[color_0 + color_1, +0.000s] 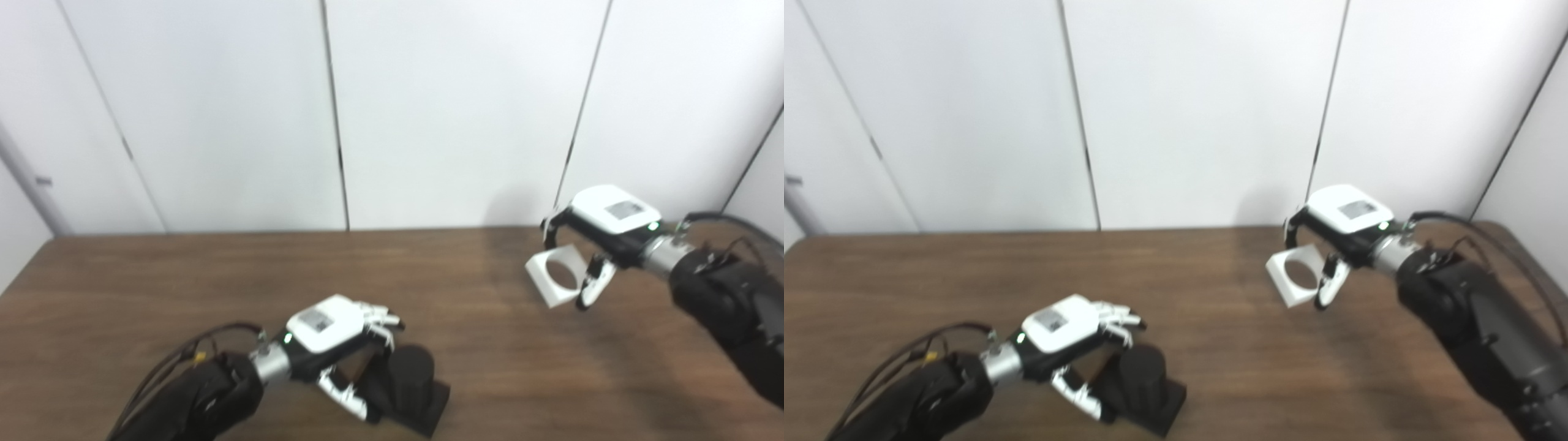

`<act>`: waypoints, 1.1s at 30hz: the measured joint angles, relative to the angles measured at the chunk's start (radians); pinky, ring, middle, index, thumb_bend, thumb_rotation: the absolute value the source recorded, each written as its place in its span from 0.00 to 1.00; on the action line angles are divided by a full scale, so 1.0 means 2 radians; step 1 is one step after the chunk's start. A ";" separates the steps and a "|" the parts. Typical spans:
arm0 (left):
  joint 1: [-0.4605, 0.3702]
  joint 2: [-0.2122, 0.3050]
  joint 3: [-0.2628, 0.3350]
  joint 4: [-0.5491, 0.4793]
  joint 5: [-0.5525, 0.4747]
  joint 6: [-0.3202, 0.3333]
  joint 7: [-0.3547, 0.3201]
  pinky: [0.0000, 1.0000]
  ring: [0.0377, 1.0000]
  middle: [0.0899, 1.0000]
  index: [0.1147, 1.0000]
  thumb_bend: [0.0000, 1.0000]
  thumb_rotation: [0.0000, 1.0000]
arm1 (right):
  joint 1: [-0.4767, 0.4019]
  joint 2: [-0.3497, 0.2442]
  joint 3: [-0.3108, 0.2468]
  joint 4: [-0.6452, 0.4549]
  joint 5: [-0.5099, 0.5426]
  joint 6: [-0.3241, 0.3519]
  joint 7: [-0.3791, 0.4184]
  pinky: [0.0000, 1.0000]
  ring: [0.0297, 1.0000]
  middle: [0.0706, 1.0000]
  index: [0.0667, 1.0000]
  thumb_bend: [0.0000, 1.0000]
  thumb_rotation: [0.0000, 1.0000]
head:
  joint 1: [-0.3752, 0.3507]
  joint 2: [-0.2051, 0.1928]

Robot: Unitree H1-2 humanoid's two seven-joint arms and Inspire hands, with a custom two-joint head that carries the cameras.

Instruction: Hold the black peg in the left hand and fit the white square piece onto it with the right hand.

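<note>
The left hand [334, 343] is clasping the black peg [407, 386] at the bench's [153, 288] near edge — steadying it — while the right hand [603, 236] is gripping the white square piece [554, 275] aloft, hole facing out for fitting.

bare lab: white panels [453, 110], table [153, 288]

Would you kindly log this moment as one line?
left hand: around black peg on table | right hand: holds white square piece aloft | parts apart, unmated
</note>
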 measured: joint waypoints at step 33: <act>-0.006 -0.018 -0.001 -0.001 0.006 0.023 -0.012 0.89 0.91 0.88 0.42 0.52 0.08 | 0.002 0.065 0.005 -0.166 0.081 -0.016 0.111 0.78 0.79 0.74 0.44 0.52 0.14 | 0.002 0.022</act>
